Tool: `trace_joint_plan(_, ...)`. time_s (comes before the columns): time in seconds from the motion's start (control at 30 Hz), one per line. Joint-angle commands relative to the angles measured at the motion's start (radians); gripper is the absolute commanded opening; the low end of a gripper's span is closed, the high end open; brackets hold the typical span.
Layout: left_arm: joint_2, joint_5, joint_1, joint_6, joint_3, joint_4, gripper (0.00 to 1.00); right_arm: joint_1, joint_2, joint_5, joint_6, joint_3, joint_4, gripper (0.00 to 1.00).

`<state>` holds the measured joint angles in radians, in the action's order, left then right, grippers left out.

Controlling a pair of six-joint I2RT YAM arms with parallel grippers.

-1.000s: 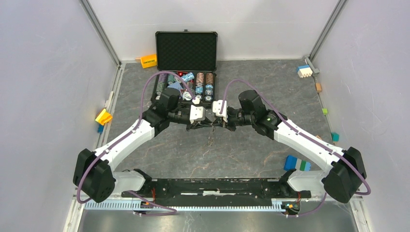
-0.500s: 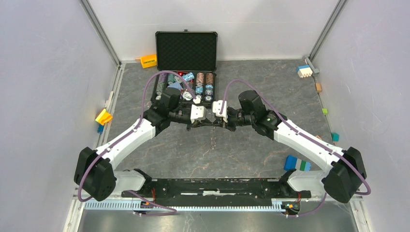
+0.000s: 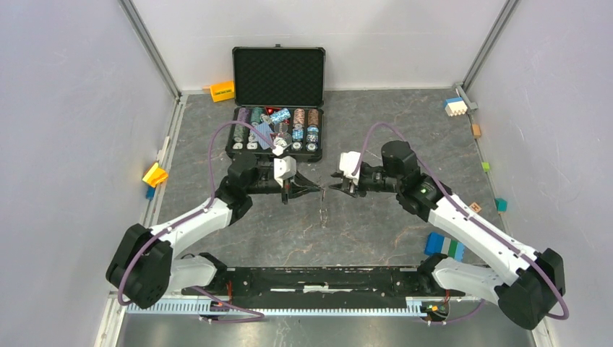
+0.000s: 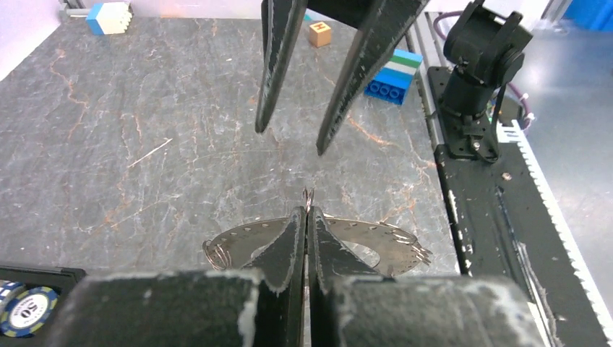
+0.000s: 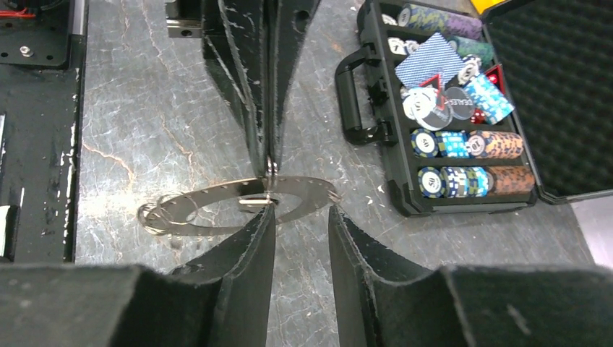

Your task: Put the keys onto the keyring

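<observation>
The keyring (image 4: 390,235), a flat grey toothed ring, hangs edge-on under my left gripper (image 4: 307,213). That gripper is shut on a small wire loop at the ring's rim. In the top view the ring (image 3: 323,208) dangles well above the table below the left gripper (image 3: 312,189). My right gripper (image 5: 302,211) is open and empty, its tips just short of the ring (image 5: 209,206); it faces the left gripper in the top view (image 3: 334,182). Small wire split rings (image 5: 152,217) sit at one end of the ring. I cannot make out any keys.
An open black case (image 3: 275,134) of poker chips lies just behind the grippers, its handle (image 5: 354,97) facing them. Blue-green blocks (image 3: 444,244) lie at the right front, a yellow block (image 3: 154,174) at the left wall, and small blocks along the right edge.
The two grippers were together at the ring; the right one has opened, let go and drawn back to the right. The left one has moved slightly nearer, still holding the ring.
</observation>
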<state>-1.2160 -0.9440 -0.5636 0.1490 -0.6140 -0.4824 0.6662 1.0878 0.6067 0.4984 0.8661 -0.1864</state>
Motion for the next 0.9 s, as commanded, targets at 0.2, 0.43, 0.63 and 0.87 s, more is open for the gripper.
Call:
trace_joint_plan(0.2, 0.023, 0.001, 0.005, -0.322, 0.1, -0.515, 0.02, -0.042, -0.024, 0.199, -0.038, -0.009, 0.105, 0.36)
trace_joint_plan(0.43, 0.023, -0.009, 0.004, -0.27, 0.123, -0.505, 0.02, -0.042, 0.018, 0.278, -0.026, 0.02, 0.086, 0.3)
trace_joint_plan(0.63, 0.022, -0.009, 0.005, -0.258, 0.125, -0.5, 0.02, -0.043, 0.034, 0.267, -0.024, 0.013, 0.082, 0.18)
trace_joint_plan(0.87, 0.031, -0.009, 0.005, -0.256, 0.13, -0.505, 0.02, -0.042, 0.033, 0.245, -0.02, -0.011, 0.087, 0.13)
